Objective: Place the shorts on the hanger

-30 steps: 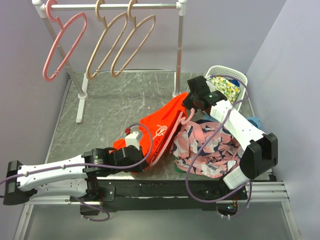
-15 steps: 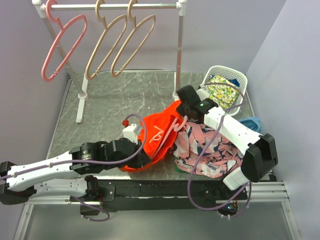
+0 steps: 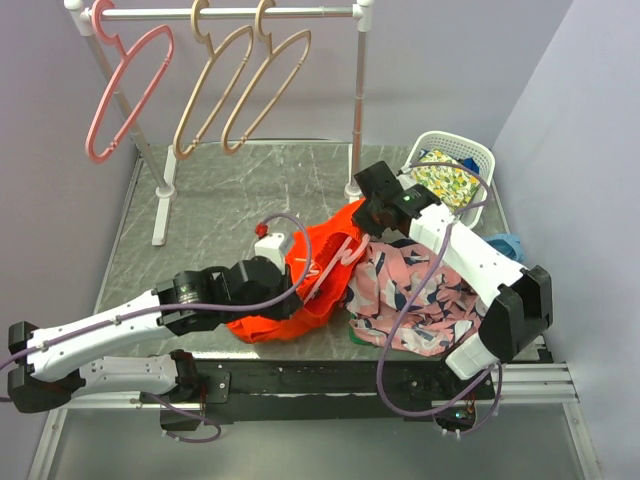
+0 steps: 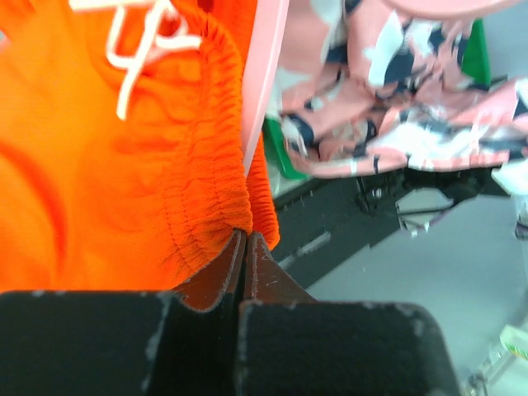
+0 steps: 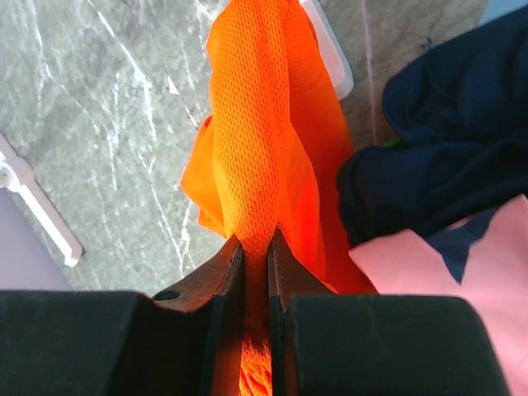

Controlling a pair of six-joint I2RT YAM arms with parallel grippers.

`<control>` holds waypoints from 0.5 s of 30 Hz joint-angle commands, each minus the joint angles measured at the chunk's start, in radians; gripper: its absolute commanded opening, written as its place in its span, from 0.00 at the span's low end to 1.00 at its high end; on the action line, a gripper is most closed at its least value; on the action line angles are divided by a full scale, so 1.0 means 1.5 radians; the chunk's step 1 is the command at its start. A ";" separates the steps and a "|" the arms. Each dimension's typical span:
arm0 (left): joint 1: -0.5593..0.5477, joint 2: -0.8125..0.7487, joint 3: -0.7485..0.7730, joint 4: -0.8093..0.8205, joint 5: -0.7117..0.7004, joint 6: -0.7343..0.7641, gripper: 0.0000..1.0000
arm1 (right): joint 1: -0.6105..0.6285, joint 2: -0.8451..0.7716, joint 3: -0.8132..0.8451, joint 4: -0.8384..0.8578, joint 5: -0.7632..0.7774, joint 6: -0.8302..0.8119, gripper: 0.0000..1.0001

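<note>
Shorts (image 3: 322,242): orange-red, stretched between both arms over the table (image 3: 220,210), the pink hanger (image 4: 262,74) lying against the waistband. Left gripper (image 4: 246,247) was clamped on the waistband. Right gripper (image 5: 254,256) was clamped on a bunched fold.

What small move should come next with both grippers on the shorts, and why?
Probably draw the left gripper a little toward the near edge, stretching the waistband along the hanger. It and the right gripper are both shut on the shorts, and the pink bar lies against the elastic edge, with the fabric bunched between the grips.
</note>
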 commanded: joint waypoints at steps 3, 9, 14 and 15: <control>0.048 0.014 0.110 -0.004 -0.030 0.096 0.01 | -0.012 -0.013 0.098 -0.015 -0.039 -0.024 0.00; 0.077 0.035 0.305 -0.062 -0.080 0.167 0.02 | -0.003 -0.004 0.341 -0.144 -0.062 -0.058 0.00; 0.115 0.045 0.405 -0.110 -0.121 0.214 0.05 | 0.003 -0.006 0.425 -0.162 -0.072 -0.075 0.00; 0.129 0.045 0.400 -0.108 -0.112 0.221 0.05 | 0.004 -0.004 0.411 -0.157 -0.076 -0.077 0.00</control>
